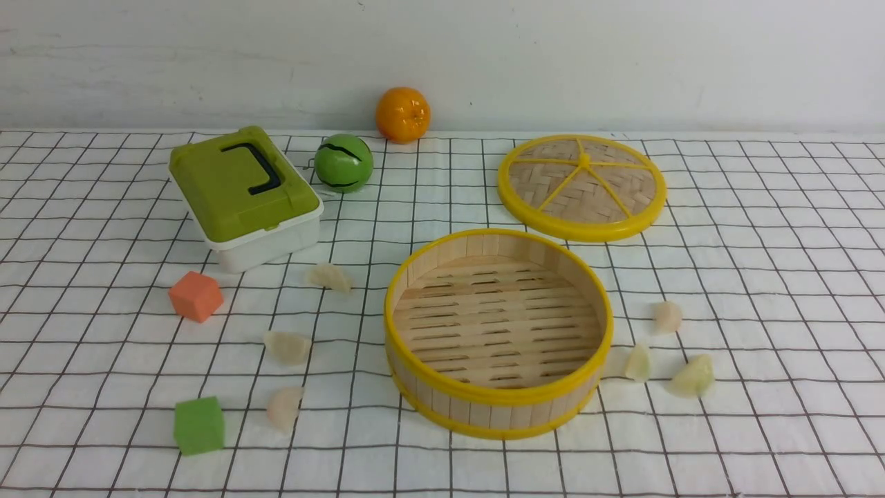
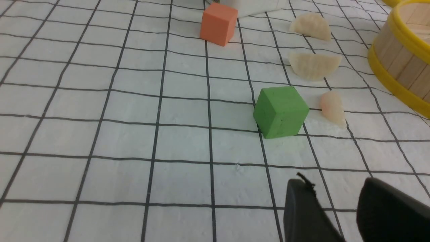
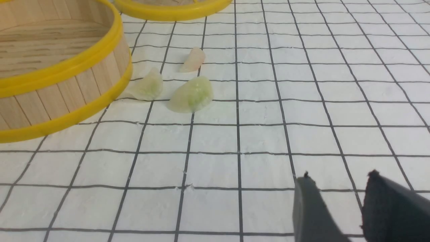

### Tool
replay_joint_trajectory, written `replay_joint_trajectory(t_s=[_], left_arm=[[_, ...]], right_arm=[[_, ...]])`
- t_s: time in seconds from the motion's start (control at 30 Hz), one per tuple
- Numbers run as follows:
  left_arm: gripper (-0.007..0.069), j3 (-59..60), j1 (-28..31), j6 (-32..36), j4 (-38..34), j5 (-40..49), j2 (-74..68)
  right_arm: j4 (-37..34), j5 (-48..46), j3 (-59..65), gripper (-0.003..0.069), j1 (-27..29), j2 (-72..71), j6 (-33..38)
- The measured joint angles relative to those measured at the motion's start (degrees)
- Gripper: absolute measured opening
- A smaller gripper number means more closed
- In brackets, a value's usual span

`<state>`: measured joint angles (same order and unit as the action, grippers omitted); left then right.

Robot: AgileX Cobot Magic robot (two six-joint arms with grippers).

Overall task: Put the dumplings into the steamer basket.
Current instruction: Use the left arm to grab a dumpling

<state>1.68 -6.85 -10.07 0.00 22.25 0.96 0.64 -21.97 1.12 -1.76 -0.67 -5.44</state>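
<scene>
The basket (image 1: 498, 408) is sitting mid-table, nearer the front edge, while six dumplings (image 1: 287, 347) are lying outside it, three toward the left edge and three toward the right. The left gripper (image 2: 334, 188) and right gripper (image 3: 339, 178) are hovering slightly parted, gripping nothing.

Wrist-view edges cut off the steamer basket (image 2: 398, 55), left claw (image 2: 334, 193) and right claw (image 3: 339, 185)

Three dumplings (image 3: 191, 94) are sitting on the checked cloth (image 3: 262, 141) just beside the steamer basket (image 3: 67, 87). The right gripper (image 3: 339, 181) is hanging well apart from them, fingers parted, gripping nothing.
</scene>
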Motion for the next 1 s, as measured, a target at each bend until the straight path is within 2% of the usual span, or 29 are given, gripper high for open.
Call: replay_joint_trajectory(t_s=[0.67, 0.77, 0.9, 0.93, 0.97, 1.0], left_arm=[[0.0239, 0.0, 0.0, 0.0, 0.0, 0.1, 0.0], [0.0230, 0.0, 0.0, 0.0, -0.6, 0.1, 0.0], [0.0207, 0.0, 0.0, 0.0, -2.4, 0.1, 0.0], [0.0207, 0.0, 0.0, 0.0, -2.4, 0.1, 0.0], [0.0205, 0.0, 0.0, 0.0, -2.4, 0.1, 0.0], [0.0200, 0.0, 0.0, 0.0, -2.6, 0.1, 0.0]], right_arm=[[0.1, 0.0, 0.0, 0.0231, 0.0, 0.0, 0.0], [0.2, 0.0, 0.0, 0.0200, 0.0, 0.0, 0.0], [0.2, 0.0, 0.0, 0.0055, 0.0, 0.0, 0.0], [0.2, 0.0, 0.0, 0.0047, 0.0, 0.0, 0.0], [0.2, 0.0, 0.0, -0.0003, 0.0, 0.0, 0.0], [0.2, 0.0, 0.0, -0.0016, 0.0, 0.0, 0.0]])
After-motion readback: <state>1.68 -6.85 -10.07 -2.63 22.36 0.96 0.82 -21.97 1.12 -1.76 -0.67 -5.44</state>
